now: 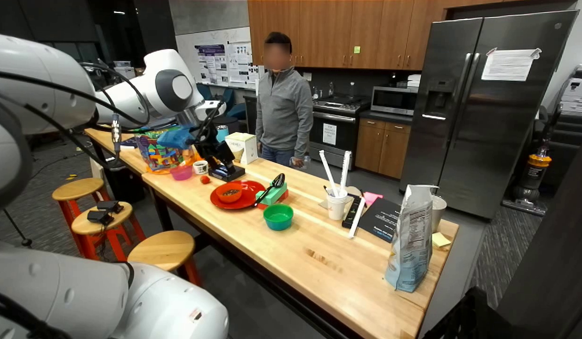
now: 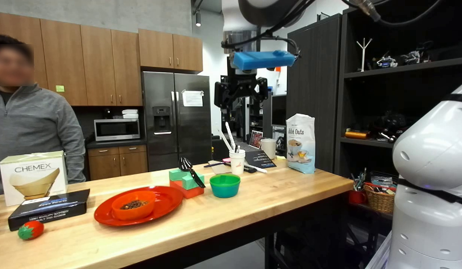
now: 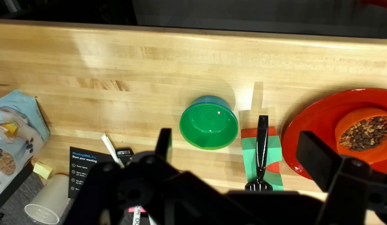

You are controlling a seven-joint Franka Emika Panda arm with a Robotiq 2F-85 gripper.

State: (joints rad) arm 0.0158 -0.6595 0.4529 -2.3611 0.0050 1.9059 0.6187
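In an exterior view I see the gripper (image 2: 240, 109), empty, fingers spread, above the wooden counter (image 2: 275, 188). In an exterior view, stools (image 1: 163, 249) stand along one long edge. In the wrist view, a black slotted spoon (image 3: 261, 151) lies below, between the fingers, on green and red blocks (image 3: 250, 148), handle toward that edge; a green bowl (image 3: 209, 123) sits beside.

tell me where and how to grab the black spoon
Probably by the handle, from above, with the open gripper closing across its narrow width. The black spoon lies on top of the green and red blocks, and in the wrist view its handle end juts past them, likely easy to straddle.
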